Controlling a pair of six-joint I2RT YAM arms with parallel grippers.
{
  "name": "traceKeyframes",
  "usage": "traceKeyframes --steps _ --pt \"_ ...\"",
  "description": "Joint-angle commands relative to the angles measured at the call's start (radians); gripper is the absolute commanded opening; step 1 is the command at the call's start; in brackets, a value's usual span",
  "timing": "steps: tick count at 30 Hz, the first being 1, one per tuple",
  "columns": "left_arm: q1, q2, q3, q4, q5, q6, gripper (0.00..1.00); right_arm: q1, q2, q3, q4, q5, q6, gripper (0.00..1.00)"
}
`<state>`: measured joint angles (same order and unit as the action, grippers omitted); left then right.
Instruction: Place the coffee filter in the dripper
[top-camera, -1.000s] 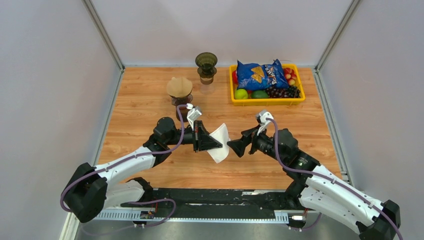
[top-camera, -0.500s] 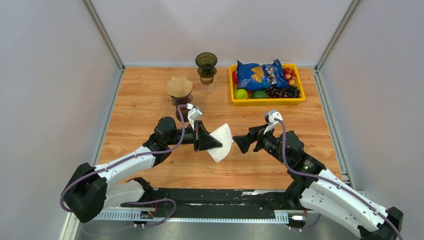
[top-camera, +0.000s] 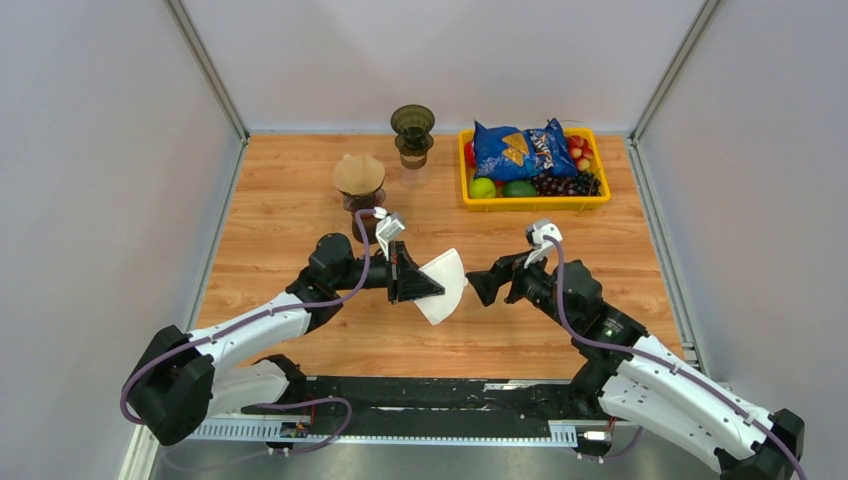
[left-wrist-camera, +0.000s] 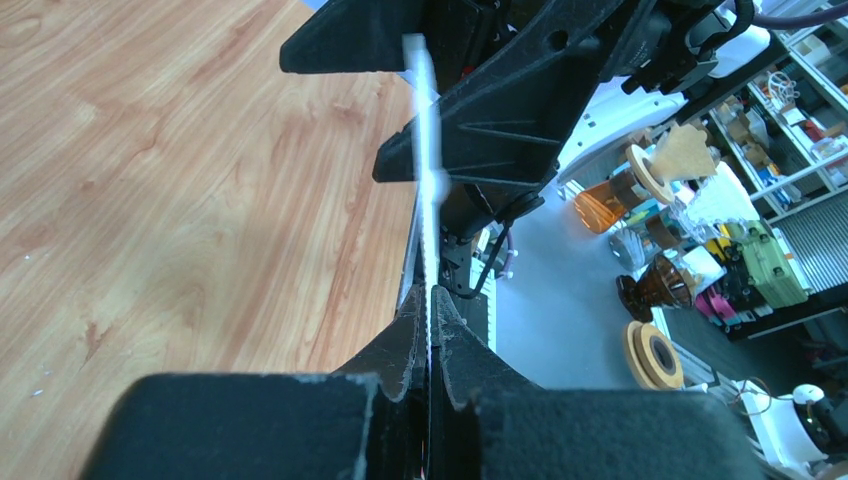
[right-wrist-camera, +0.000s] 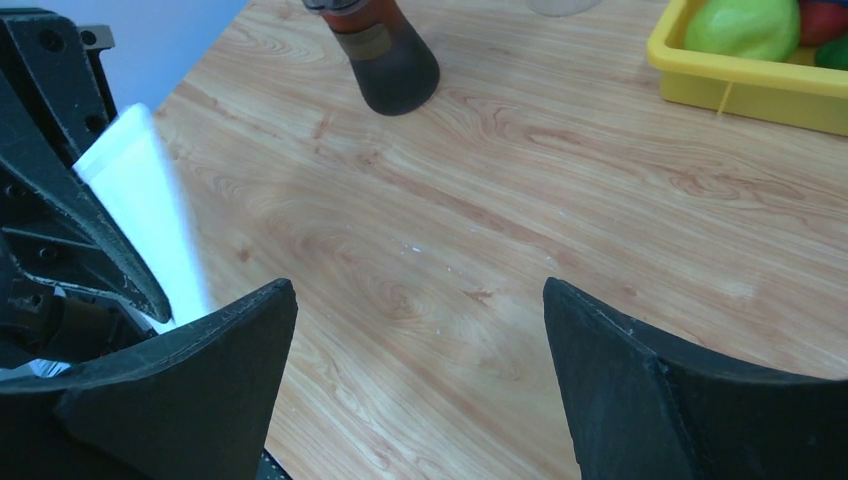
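My left gripper (top-camera: 432, 288) is shut on a white paper coffee filter (top-camera: 445, 283) and holds it above the middle of the table. In the left wrist view the coffee filter (left-wrist-camera: 425, 150) shows edge-on, pinched between my shut left gripper (left-wrist-camera: 430, 305). My right gripper (top-camera: 478, 287) stands open just right of the filter's rounded edge, facing it. In the right wrist view the filter (right-wrist-camera: 140, 215) sits far left, outside my open right gripper (right-wrist-camera: 416, 290). The dark funnel-shaped dripper (top-camera: 412, 128) stands empty at the back centre, far from both grippers.
A brown glass vessel (top-camera: 358, 182) topped with a tan paper cone stands left of the dripper; its base (right-wrist-camera: 395, 70) shows in the right wrist view. A yellow tray (top-camera: 470, 201) at the back right holds a blue chip bag (top-camera: 518, 147) and fruit.
My right gripper has drawn back to the right, away from the filter. The filter has fanned out wider toward the upper right. The left arm has stayed put.
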<state>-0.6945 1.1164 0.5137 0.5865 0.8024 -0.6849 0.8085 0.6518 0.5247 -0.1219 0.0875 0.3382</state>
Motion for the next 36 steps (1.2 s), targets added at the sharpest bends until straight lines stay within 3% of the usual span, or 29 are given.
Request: traceKeyframes --steps 1,5,11,26,36 --pt "-0.005 -0.008 0.039 0.008 0.006 0.025 0.00 0.001 -0.039 0.043 0.006 0.078 -0.006 0.96" --pt "-0.005 -0.011 0.039 0.001 -0.001 0.027 0.00 0.002 -0.053 0.044 0.005 0.031 -0.006 0.96" --pt "-0.005 -0.012 0.042 -0.009 -0.019 0.023 0.00 0.002 -0.028 0.061 0.006 -0.158 -0.014 0.96" --pt "-0.005 0.010 0.048 0.017 0.021 0.010 0.00 0.002 0.059 0.074 0.031 -0.225 -0.014 0.97" --pt "-0.008 0.027 0.024 0.183 0.179 -0.051 0.00 0.002 0.053 0.060 0.111 -0.273 -0.001 0.80"
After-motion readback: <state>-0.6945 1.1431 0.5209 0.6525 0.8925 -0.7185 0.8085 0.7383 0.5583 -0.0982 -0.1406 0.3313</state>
